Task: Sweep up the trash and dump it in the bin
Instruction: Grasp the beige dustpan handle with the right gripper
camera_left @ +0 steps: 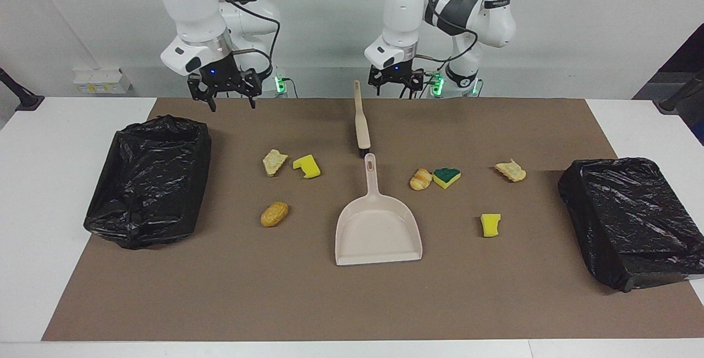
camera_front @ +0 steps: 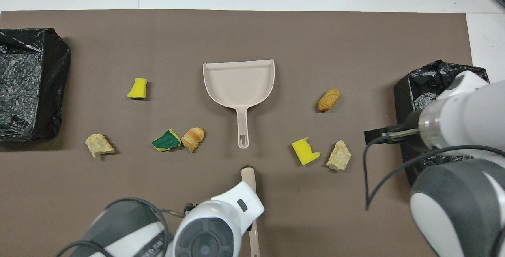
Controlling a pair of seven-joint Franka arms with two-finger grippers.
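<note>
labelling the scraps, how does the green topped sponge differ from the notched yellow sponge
The green-topped sponge has a dark green top layer over yellow; the notched yellow sponge is plain yellow. The green-topped sponge looks roughly heart-shaped, while the notched yellow sponge is blocky with a cut-out corner. The green-topped sponge lies touching a croissant-like piece toward the left arm's end; the notched yellow sponge lies just apart from a tan scrap toward the right arm's end. Both lie flat on the brown mat.

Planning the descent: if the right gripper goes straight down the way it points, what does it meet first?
Most likely the bare brown mat: the right gripper, open, hangs about midway between the mat's front and back edges, apparently beside the black bin, though depth is unclear.
</note>
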